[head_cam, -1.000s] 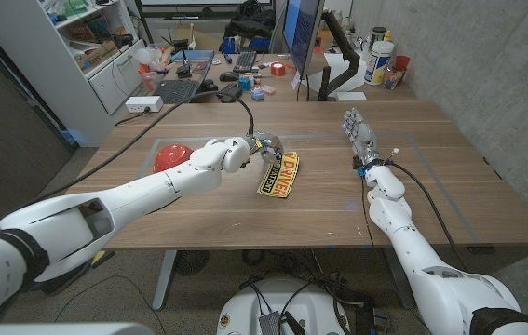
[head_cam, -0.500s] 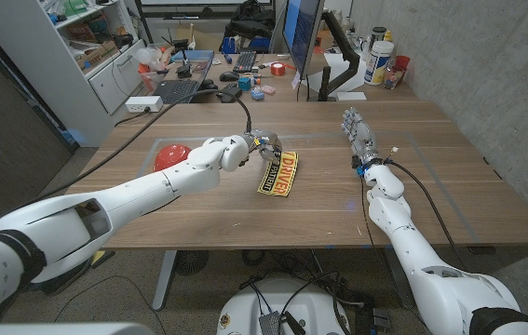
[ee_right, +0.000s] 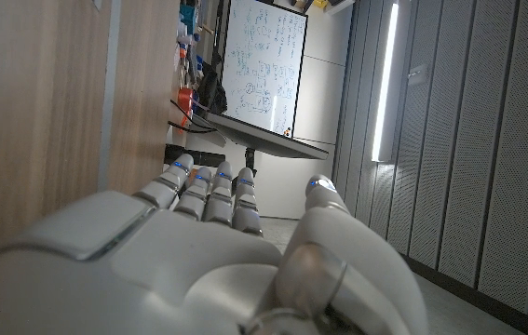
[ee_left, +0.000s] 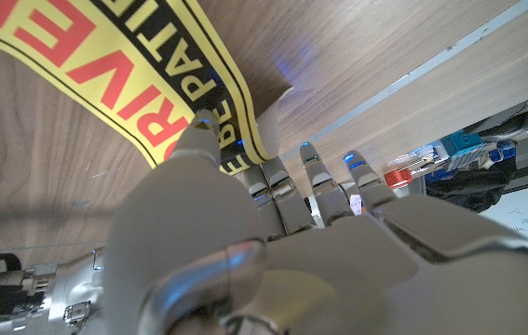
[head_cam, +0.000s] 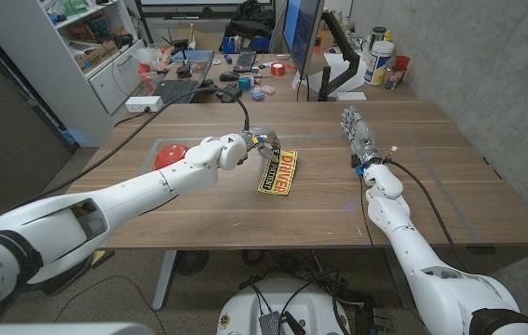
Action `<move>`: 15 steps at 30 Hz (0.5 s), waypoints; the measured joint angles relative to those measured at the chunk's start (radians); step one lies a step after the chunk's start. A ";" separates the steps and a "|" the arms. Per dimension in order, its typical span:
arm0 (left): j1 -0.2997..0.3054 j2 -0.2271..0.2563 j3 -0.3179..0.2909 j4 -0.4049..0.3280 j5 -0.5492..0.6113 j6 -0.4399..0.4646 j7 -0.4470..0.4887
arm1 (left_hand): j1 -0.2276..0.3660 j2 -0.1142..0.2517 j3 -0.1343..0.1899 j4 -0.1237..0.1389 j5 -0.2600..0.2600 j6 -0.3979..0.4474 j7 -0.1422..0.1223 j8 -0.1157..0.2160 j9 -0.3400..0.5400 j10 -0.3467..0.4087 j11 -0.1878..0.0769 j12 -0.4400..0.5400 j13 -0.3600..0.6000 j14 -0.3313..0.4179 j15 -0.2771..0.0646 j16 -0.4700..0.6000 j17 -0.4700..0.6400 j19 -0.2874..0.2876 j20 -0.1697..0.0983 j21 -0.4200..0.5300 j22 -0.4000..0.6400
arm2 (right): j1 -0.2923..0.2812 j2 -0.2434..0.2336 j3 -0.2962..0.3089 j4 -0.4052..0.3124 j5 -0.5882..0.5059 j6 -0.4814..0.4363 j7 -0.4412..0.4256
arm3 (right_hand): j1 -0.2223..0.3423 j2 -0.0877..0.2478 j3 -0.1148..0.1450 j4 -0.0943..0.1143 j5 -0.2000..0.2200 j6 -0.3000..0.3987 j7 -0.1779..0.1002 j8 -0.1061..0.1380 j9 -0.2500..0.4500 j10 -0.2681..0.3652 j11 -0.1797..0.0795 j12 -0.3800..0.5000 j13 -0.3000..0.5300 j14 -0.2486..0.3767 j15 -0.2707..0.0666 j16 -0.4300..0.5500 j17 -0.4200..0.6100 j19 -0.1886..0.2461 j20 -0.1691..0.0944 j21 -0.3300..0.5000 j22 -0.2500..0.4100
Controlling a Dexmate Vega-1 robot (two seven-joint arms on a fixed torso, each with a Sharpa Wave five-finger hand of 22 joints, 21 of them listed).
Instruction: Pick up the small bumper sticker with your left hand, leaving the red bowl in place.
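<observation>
The bumper sticker (head_cam: pixel 279 174) is yellow with red "DRIVER" lettering and a black strip. It hangs tilted over the middle of the wooden table (head_cam: pixel 450 205). My left hand (head_cam: pixel 256 149) pinches the sticker's far end between thumb and fingers. In the left wrist view the thumb (ee_left: pixel 198 130) presses on the sticker (ee_left: pixel 105 88), which curves over the fingers (ee_left: pixel 312 172). The red bowl (head_cam: pixel 171 154) sits on the table to the left, beside my left forearm. My right hand (head_cam: pixel 358 133) stays at the right of the table, fingers straight and holding nothing.
Desk clutter stands beyond the table's far edge: a keyboard (head_cam: pixel 178 90), a monitor (head_cam: pixel 301 33) and bottles (head_cam: pixel 381 61). Pale tape lines (head_cam: pixel 431 172) mark a rectangle on the tabletop.
My left hand has drawn the sticker slightly up and towards the far side. The bowl and the right hand have not moved.
</observation>
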 measured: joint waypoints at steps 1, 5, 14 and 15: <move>0.001 0.003 -0.002 -0.004 0.000 0.000 0.002 | 0.004 0.004 0.000 0.000 -0.005 0.000 0.000 0.000 0.000 0.001 -0.001 0.000 0.000 0.000 0.000 0.000 0.000 0.000 0.000 0.000 0.000 | -0.001 0.000 -0.001 -0.002 -0.001 0.000 -0.002 | 0.000 0.000 0.000 0.000 0.000 0.000 0.000 0.000 0.000 0.000 0.000 0.000 0.000 0.000 0.000 0.000 0.000 0.000 0.000 0.000 0.000; 0.004 0.009 -0.010 -0.012 -0.002 0.000 0.007 | 0.004 0.004 0.000 0.000 -0.006 0.006 -0.002 0.000 0.000 0.014 0.019 -0.008 0.000 0.004 -0.004 0.000 0.000 0.000 0.000 0.000 0.000 | -0.002 0.000 -0.004 -0.007 -0.002 0.000 -0.007 | 0.000 0.000 0.000 0.000 0.000 0.000 0.000 0.000 0.000 0.000 0.000 0.000 0.000 0.000 0.000 0.000 0.000 0.000 0.000 0.000 0.000; 0.009 0.020 -0.024 -0.030 -0.003 0.003 0.014 | 0.004 0.004 0.000 0.000 -0.014 0.013 0.002 -0.007 0.000 0.012 0.027 -0.015 0.000 0.010 0.000 -0.004 0.002 0.004 0.004 -0.007 0.000 | -0.002 0.000 -0.012 -0.015 -0.004 0.000 -0.011 | 0.000 0.000 0.000 0.000 0.000 0.000 0.000 0.000 0.000 0.000 0.000 0.000 0.000 0.000 0.000 0.000 0.000 0.000 0.000 0.000 0.000; 0.009 0.020 -0.024 -0.031 -0.003 0.004 0.014 | 0.007 0.007 0.000 0.000 -0.014 0.013 0.002 -0.007 0.000 0.008 0.031 -0.015 0.000 0.010 0.000 -0.004 0.003 0.004 0.004 -0.007 0.000 | -0.002 0.000 -0.013 -0.016 -0.004 0.000 -0.011 | 0.000 0.000 0.000 0.000 0.000 0.000 0.000 0.000 0.000 0.000 0.000 0.000 0.000 0.000 0.000 0.000 0.000 0.000 0.000 0.000 0.000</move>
